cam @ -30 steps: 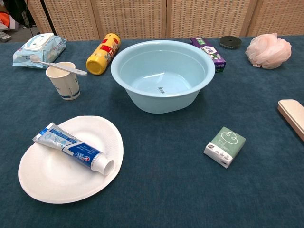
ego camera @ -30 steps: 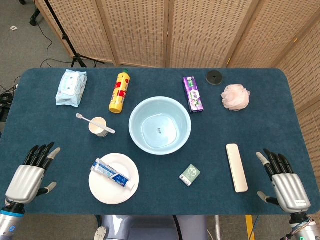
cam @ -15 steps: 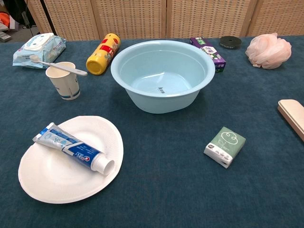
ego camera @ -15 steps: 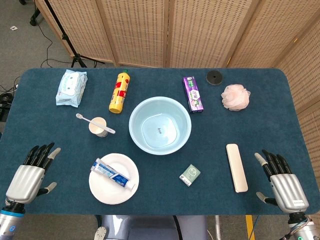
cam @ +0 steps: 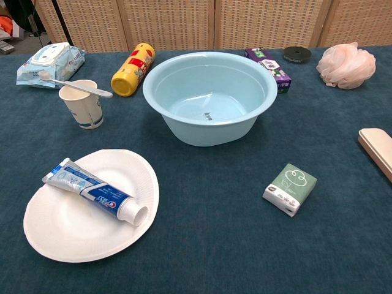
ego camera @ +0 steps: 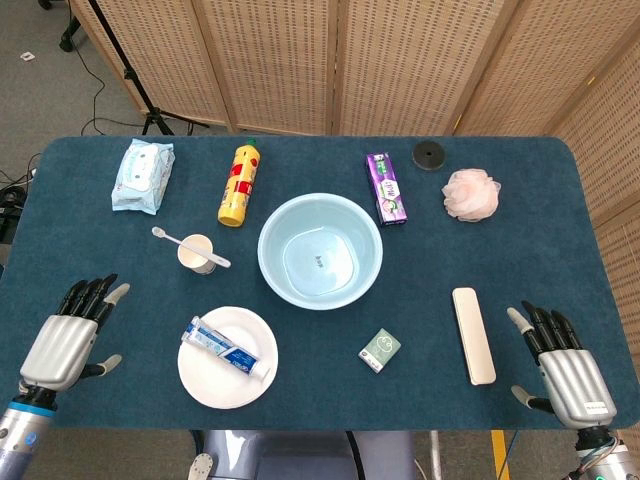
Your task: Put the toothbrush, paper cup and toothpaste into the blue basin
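The blue basin stands empty mid-table. Left of it a paper cup stands upright with a white toothbrush lying across its rim. A blue toothpaste tube lies on a white paper plate in front of the cup. My left hand hovers open at the table's near left edge, well left of the plate. My right hand is open at the near right edge. Neither hand appears in the chest view.
Along the back lie a wipes pack, a yellow bottle, a purple box, a black disc and a pink bath puff. A small green box and a cream case lie right of the basin.
My left hand has shifted slightly forward and to the right. My right hand has edged a little left. No object has moved.
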`<action>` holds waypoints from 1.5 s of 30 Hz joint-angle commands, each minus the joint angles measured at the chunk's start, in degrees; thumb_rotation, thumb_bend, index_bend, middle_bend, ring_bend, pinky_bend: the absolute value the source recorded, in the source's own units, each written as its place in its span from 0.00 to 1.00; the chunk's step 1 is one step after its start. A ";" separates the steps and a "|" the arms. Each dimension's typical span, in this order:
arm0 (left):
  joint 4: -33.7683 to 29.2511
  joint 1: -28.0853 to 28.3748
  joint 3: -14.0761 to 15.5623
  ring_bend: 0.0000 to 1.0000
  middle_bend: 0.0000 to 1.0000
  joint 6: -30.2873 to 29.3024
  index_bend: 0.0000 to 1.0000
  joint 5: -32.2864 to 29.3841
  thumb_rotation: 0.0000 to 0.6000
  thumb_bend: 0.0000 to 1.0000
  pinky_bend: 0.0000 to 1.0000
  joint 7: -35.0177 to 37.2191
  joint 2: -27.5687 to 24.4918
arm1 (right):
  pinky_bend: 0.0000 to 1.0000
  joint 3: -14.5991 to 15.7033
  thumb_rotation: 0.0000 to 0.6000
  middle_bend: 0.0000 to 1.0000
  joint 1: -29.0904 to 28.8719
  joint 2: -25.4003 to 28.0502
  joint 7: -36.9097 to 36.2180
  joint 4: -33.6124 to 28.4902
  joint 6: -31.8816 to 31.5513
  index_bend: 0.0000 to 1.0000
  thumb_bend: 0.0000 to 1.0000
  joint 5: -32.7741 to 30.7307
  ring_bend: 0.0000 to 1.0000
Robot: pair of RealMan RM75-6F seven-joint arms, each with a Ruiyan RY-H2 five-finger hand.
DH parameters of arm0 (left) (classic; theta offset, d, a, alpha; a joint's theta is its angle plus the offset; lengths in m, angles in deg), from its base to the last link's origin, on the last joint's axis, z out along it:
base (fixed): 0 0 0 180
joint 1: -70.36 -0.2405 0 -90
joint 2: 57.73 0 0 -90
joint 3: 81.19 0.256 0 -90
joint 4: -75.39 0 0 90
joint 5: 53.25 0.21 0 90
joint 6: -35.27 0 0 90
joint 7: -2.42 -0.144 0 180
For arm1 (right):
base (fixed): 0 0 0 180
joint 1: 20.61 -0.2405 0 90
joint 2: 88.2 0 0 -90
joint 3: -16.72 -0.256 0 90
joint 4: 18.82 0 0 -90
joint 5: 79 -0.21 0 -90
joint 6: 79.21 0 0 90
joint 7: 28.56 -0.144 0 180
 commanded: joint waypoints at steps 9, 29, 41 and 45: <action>-6.60 15.26 -9.78 0.00 0.00 16.56 0.19 -20.69 1.00 0.16 0.03 -3.08 -8.47 | 0.00 0.35 1.00 0.00 -0.34 -0.36 0.33 -0.01 0.79 0.00 0.09 0.39 0.00; 1.96 34.46 -9.07 0.00 0.00 17.86 0.42 -50.28 1.00 0.31 0.03 -22.65 5.24 | 0.00 1.12 1.00 0.00 0.17 0.04 -0.41 0.50 0.60 0.00 0.09 0.50 0.00; 9.54 38.43 -8.46 0.00 0.00 16.88 0.42 -53.67 1.00 0.31 0.03 -23.97 9.82 | 0.00 1.66 1.00 0.00 1.66 0.52 -0.12 0.91 -0.71 0.00 0.09 -0.31 0.00; 11.05 39.51 -8.09 0.00 0.00 18.19 0.42 -55.16 1.00 0.32 0.03 -23.98 10.83 | 0.00 1.79 1.00 0.00 2.19 0.87 -0.63 0.80 -1.52 0.00 0.09 -0.04 0.00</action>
